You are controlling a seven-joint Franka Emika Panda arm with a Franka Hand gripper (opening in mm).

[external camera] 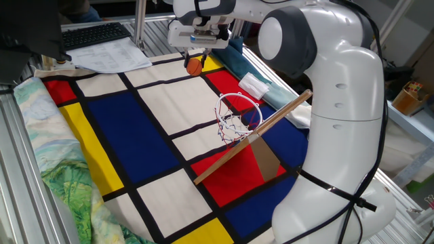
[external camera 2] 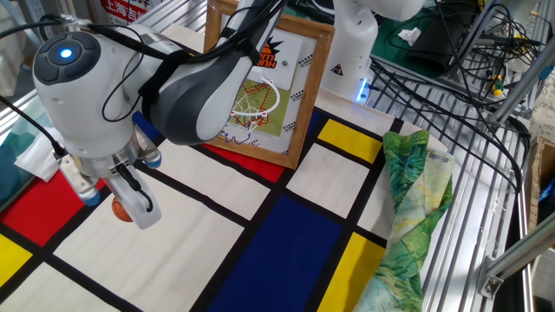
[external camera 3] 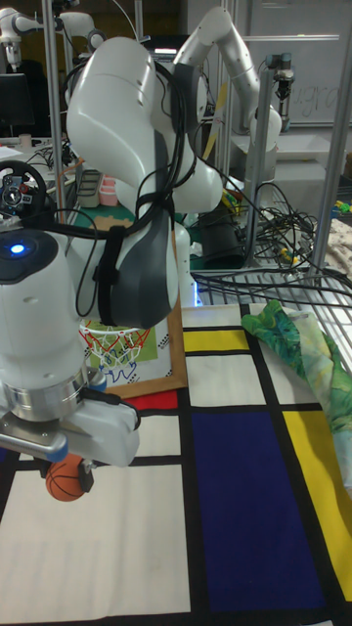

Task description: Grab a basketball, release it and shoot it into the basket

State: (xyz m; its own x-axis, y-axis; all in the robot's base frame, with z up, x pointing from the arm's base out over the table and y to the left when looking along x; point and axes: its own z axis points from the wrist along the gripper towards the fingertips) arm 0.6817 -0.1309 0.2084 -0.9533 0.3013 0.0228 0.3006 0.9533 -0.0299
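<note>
One basketball point(external camera 3: 66, 478) pinched between the jaws; basket point(external camera: 238, 112) net clearest from one fixed view.

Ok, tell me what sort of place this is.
Most likely a robotics lab: a second robot arm stands behind, cable bundles trail over aluminium framing, and a keyboard sits beside the checked cloth.

I see the small orange basketball point(external camera: 194, 66) held between the fingers of the white two-finger gripper point(external camera: 196, 59), above the far end of the red, blue, yellow and white checked tablecloth point(external camera: 135, 129). The white-ringed string-net basket point(external camera: 237, 115) sits well apart from it, nearer my arm's base, fixed to the slanted wood-framed board point(external camera: 254, 139). A crumpled green patterned cloth point(external camera 2: 412, 199) lies along the tablecloth's edge.
</note>
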